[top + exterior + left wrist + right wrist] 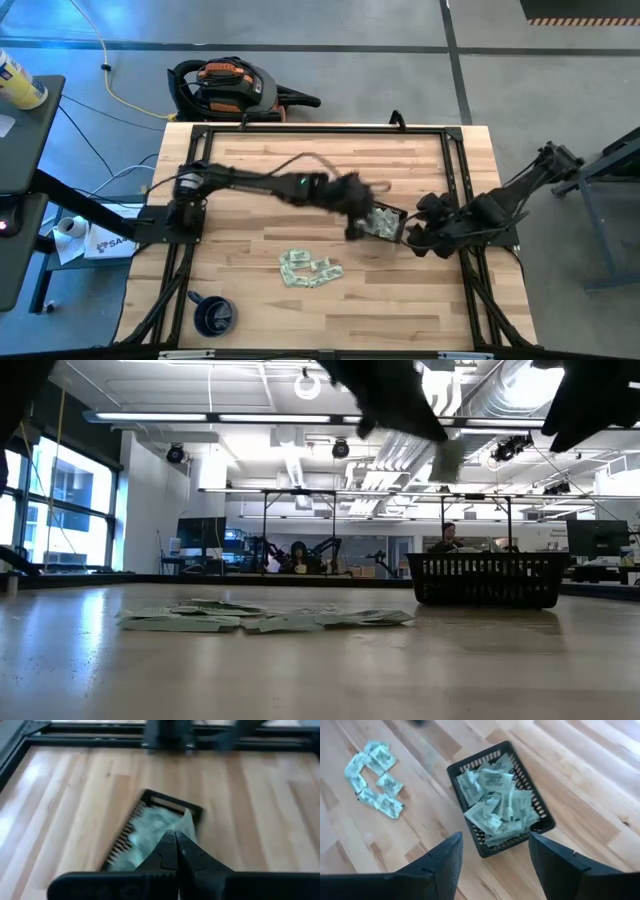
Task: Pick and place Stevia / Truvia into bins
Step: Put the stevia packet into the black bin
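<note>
Many sachets (497, 802) fill tray (457, 770) | left end effector (175, 837) clenched (above rim) | right end effector (495, 851) released

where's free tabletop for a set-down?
Bare wood between the sachet pile and the blue mug, and along the far edge behind the left arm. Crowded around the black tray, where both end effectors sit.

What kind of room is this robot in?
Probably a robotics lab or workshop. Beyond the wooden table is a big open hall with ceiling ducts, more robot arms on other benches, and a person at a monitor. A shop vacuum sits on the concrete floor.
</note>
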### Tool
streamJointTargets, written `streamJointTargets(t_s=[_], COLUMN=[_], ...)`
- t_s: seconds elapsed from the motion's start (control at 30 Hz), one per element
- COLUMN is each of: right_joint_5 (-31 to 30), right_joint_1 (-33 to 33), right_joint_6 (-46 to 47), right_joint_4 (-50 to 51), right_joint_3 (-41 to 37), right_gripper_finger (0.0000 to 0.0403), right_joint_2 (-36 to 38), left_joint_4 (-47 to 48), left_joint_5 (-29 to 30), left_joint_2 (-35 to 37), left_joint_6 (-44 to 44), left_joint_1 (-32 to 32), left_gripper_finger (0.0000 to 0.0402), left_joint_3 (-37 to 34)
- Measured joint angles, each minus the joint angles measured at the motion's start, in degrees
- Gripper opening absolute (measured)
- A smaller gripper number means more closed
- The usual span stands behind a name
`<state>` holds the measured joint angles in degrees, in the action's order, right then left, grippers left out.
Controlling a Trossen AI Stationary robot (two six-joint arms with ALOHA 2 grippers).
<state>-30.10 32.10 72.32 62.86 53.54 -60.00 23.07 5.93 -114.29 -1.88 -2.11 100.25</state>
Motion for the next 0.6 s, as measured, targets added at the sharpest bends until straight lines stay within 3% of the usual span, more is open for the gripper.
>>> streamJointTargets(t_s=[0.2, 0.37, 0.6], right_joint_5=[0.2, 1.4, 0.6], right_joint_1=[0.4, 0.6, 0.5], right_joint_6=[1.2, 1.2, 0.9], right_joint_4=[1.6, 2.0, 3.4], right_joint_3=[0.0, 0.0, 0.0], right_gripper_finger=[0.0191, 0.018, 0.018], right_joint_2=[1.1, 0.1, -0.4], left_joint_4=[0.1, 3.2, 7.3], left_joint_5=[-7.5, -17.7, -14.0], left_joint_2=[-11.9, -18.0, -18.5], left_joint_6=[-7.2, -15.4, -16.5], left_joint_1=[7.4, 8.1, 5.9], left_gripper_finger=[0.0022, 0.0048, 0.0135], left_joint_3=[10.1, 13.3, 13.4])
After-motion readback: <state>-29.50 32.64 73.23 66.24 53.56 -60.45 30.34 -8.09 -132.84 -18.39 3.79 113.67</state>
